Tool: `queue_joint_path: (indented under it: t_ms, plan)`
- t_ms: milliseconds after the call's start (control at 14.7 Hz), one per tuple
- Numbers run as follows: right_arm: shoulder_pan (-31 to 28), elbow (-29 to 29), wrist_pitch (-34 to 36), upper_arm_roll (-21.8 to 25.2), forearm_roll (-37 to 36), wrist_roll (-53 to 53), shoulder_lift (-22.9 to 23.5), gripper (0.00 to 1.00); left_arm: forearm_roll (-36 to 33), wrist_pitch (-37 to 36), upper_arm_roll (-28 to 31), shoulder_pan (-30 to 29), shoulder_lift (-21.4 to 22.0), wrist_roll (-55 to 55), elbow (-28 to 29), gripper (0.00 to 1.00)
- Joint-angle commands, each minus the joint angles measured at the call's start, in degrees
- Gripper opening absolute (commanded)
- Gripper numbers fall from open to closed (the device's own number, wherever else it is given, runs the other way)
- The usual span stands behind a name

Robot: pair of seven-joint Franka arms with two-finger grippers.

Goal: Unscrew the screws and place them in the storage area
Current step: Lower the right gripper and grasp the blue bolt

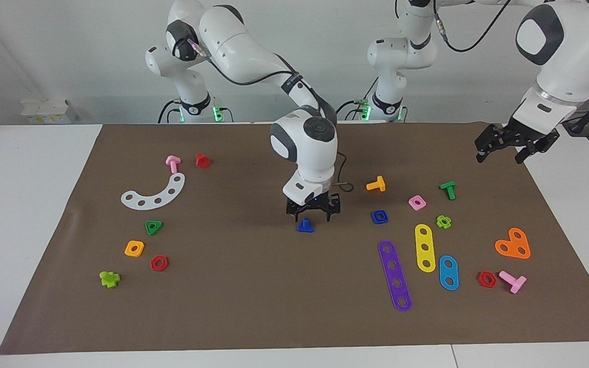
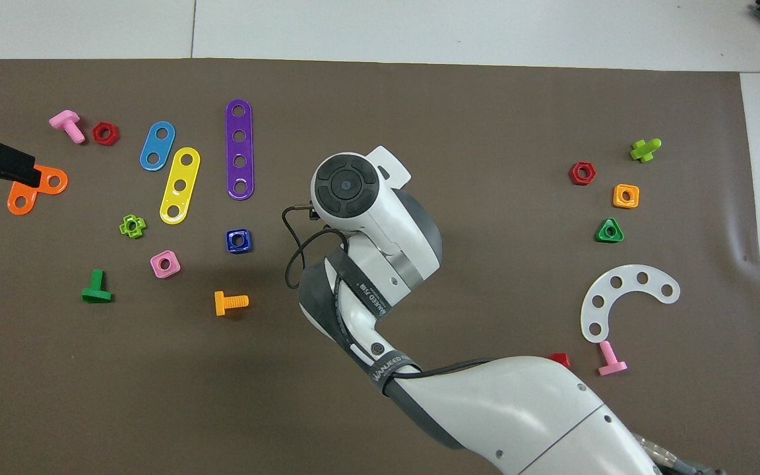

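Item: blue screw (image 1: 305, 225), a small toy piece with a flat triangular head resting on the brown mat (image 1: 253, 306) and its short post pointing straight up, so the long axis is vertical. Location: middle of the mat, well apart from the storage area (image 1: 172, 230), the bare patch toward the right arm's end of the table bounded by the white curved strip (image 1: 155, 192), green triangular nut (image 1: 153, 227), orange square nut (image 1: 134, 248) and red hex nut (image 1: 159, 263). Key relation: the screw sits directly under the right gripper (image 1: 313, 208), just below its fingertips, post aimed up into the gap; the overhead view hides the screw under the wrist. Right gripper: jaws spread open, holding nothing, fingers pointing straight down, wrist vertical, the arm reaching out from its base in a long bend. Judgement: a short straight descent should bring the fingers around the post. Left gripper (image 1: 517, 145): jaws open, empty, raised over the mat's edge at the left arm's end, waiting; clearly the less well placed arm. A separate blue square nut (image 1: 379, 216) lies on the mat nearby, toward the left arm's end.
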State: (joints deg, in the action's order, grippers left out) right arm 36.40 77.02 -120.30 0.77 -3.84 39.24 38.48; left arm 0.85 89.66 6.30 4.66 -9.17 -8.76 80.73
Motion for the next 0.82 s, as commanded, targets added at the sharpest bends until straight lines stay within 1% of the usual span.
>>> queue_joint_path:
  t_ms: [0,68,136,204,272,340,476,748]
  plan:
    - [-0.97,5.40,-3.78,0.02,-0.47,-4.41,-2.17,0.92,-1.29,1.40,0.38,0.61,1.69,0.15,2.59,1.00]
    - [-1.15,8.12,-5.81,0.02,-0.47,-4.69,-3.05,0.85,-1.29,1.48,0.29,0.61,2.04,0.06,3.20,1.00]
    - [-1.15,10.24,-7.48,0.02,-0.21,-4.69,-3.66,0.74,-1.29,1.48,0.38,0.70,2.13,0.15,3.38,1.00]
    - [-1.07,11.30,-7.76,0.02,-0.03,-4.69,-4.11,0.69,-1.29,1.48,0.38,0.70,2.13,0.24,3.38,1.00]
    - [-0.98,11.31,-7.33,-0.15,0.14,-4.69,-4.20,0.60,-1.29,1.48,0.29,0.70,2.13,0.24,3.38,1.00]
    - [-0.89,11.31,-7.32,-0.15,0.23,-4.69,-4.20,0.55,-1.29,1.48,0.29,0.61,2.13,0.32,3.38,1.00]
    - [-0.89,11.40,-7.15,-0.24,0.23,-4.78,-4.20,0.49,-1.29,1.48,0.38,0.00,2.13,0.33,3.38,1.00]
    - [-0.45,11.31,-6.18,-0.33,0.32,-4.78,-4.37,0.49,-1.29,1.48,1.08,-0.35,2.22,0.33,3.38,1.00]
